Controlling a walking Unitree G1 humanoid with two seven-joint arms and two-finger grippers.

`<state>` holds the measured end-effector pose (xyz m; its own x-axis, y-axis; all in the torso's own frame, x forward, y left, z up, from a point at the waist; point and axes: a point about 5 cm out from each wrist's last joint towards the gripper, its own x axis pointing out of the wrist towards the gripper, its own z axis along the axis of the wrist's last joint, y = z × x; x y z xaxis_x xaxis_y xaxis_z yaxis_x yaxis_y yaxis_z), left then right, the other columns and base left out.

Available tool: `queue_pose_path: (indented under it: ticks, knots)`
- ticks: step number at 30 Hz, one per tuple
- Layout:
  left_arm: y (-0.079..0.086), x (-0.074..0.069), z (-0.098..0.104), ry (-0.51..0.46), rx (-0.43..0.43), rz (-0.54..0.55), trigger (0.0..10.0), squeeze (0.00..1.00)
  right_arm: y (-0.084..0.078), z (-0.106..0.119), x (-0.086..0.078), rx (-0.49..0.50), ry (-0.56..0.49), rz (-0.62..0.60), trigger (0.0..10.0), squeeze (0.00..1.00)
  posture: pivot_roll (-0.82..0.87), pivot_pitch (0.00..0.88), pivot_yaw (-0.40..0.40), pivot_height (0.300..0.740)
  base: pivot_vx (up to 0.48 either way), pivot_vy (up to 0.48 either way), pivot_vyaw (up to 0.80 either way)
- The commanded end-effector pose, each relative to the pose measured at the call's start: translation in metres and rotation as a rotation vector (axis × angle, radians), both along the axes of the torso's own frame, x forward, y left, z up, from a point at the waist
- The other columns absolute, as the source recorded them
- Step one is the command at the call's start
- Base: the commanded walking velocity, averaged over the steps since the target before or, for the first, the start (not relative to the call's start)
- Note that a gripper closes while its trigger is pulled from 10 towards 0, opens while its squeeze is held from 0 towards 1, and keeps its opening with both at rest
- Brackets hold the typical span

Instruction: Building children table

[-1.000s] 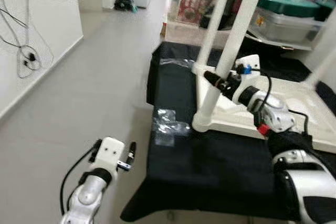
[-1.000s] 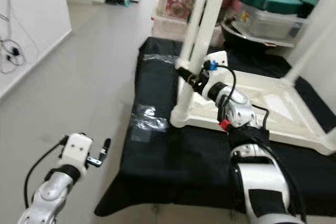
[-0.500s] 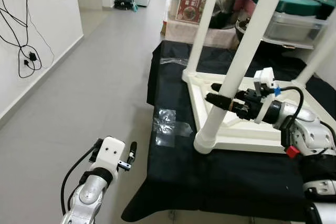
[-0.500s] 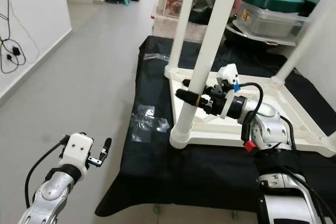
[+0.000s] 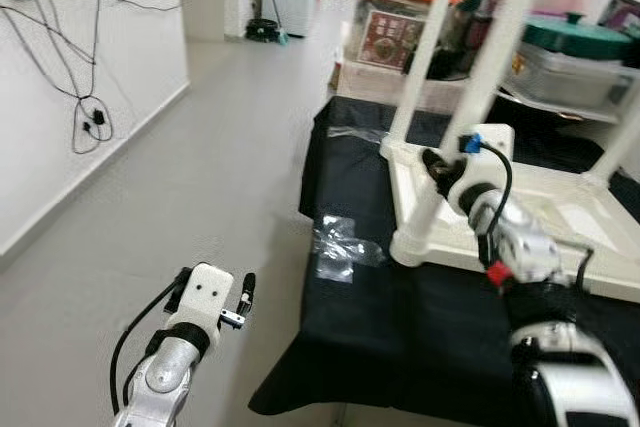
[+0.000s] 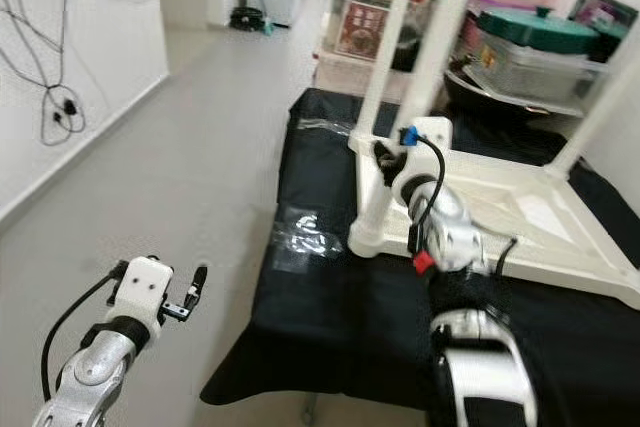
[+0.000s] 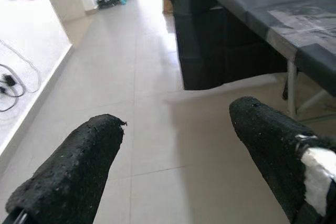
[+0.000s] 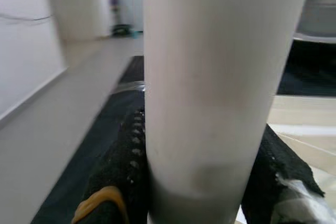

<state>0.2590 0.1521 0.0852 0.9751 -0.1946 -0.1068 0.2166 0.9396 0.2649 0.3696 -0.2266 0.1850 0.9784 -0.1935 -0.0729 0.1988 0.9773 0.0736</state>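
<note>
Grey floor [image 5: 200,177] ran past a white wall [image 5: 90,97] hung with cables [image 5: 85,112]. From the head views, a black cloth [image 5: 400,317] covered a stand, and the white table [image 6: 500,217] lay upside down on it, legs up. The right gripper [image 5: 437,169] was clamped around the near leg [image 5: 470,117], well above its foot. Clear wrap [image 5: 338,247] lay beside that foot. The left gripper [image 5: 243,297] hung low over the floor, well clear.

Left wrist view: its fingers [image 7: 73,166] stood wide apart, floor between them.

Right wrist view: both pads [image 8: 123,171] pressed the leg [image 8: 215,87] from either side.
</note>
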Motion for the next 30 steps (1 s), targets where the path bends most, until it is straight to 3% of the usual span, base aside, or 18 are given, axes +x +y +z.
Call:
queue_pose_path:
  ticks: [1,6,9,10,15,16,22,23,24,25,26,29,30]
  knots:
    - [-0.001,-0.001,-0.001,0.005,0.003,-0.005,10.0,0.00,-0.025,-0.045,-0.030,0.008,0.195,-0.300,0.0,0.00,0.09,0.000,-0.139,0.740,0.000,0.000,0.00]
    - [0.000,-0.001,-0.002,0.006,0.003,-0.003,10.0,0.00,-0.025,-0.049,-0.038,0.009,0.205,-0.364,0.0,0.00,0.09,0.000,-0.139,0.740,0.000,0.000,0.00]
    - [-0.005,0.001,-0.002,0.005,-0.003,-0.007,10.0,0.00,-0.014,-0.052,-0.038,-0.009,0.246,-0.449,0.0,0.00,0.08,0.000,-0.139,0.740,0.000,0.000,0.00]
    - [-0.006,0.001,-0.002,0.004,-0.005,-0.009,10.0,0.00,-0.011,-0.051,-0.035,-0.011,0.256,-0.455,10.0,0.00,0.08,0.000,-0.139,0.740,0.000,0.000,0.00]
    - [-0.006,0.001,-0.002,0.004,-0.006,-0.008,10.0,0.00,-0.003,-0.042,-0.027,0.004,0.217,-0.429,10.0,0.00,0.08,0.000,-0.141,0.740,0.000,0.000,0.00]
    - [-0.004,0.000,-0.002,0.006,-0.005,-0.005,10.0,0.00,0.004,-0.027,-0.026,0.035,0.122,-0.398,10.0,1.00,0.08,0.000,-0.141,0.740,0.000,0.000,0.00]
    - [-0.003,0.000,-0.003,0.007,-0.004,-0.004,10.0,0.00,0.009,-0.019,-0.030,0.054,0.078,-0.399,10.0,1.00,0.08,0.000,-0.140,0.740,0.000,0.000,0.00]
    - [-0.004,0.000,-0.003,0.008,-0.004,-0.005,10.0,0.00,0.011,-0.014,-0.027,0.029,0.061,-0.347,10.0,0.35,0.07,0.000,-0.137,0.740,0.000,0.000,0.00]
    - [-0.004,0.000,-0.003,0.008,-0.004,-0.005,10.0,0.00,0.011,-0.014,-0.027,0.029,0.061,-0.347,10.0,0.35,0.07,0.000,-0.137,0.740,0.000,0.000,0.00]
    - [-0.004,0.000,-0.003,0.008,-0.004,-0.006,10.0,0.00,0.010,-0.005,-0.026,0.005,0.009,-0.306,10.0,0.62,0.07,0.000,-0.137,0.740,0.000,0.000,0.00]
    - [-0.004,0.000,-0.003,0.008,-0.003,-0.007,10.0,0.00,0.007,0.003,-0.023,0.002,-0.030,-0.246,10.0,0.95,0.07,0.000,-0.134,0.740,0.000,0.000,0.00]
    - [-0.004,0.000,-0.003,0.008,-0.002,-0.008,10.0,0.00,0.004,0.008,-0.021,0.003,-0.055,-0.209,10.0,0.95,0.07,0.000,-0.134,0.740,0.000,0.000,0.00]
    - [-0.004,0.000,-0.003,0.008,-0.002,-0.009,10.0,0.00,0.002,0.012,-0.017,0.020,-0.071,-0.127,10.0,0.82,0.07,0.000,-0.134,0.740,0.000,0.000,0.00]
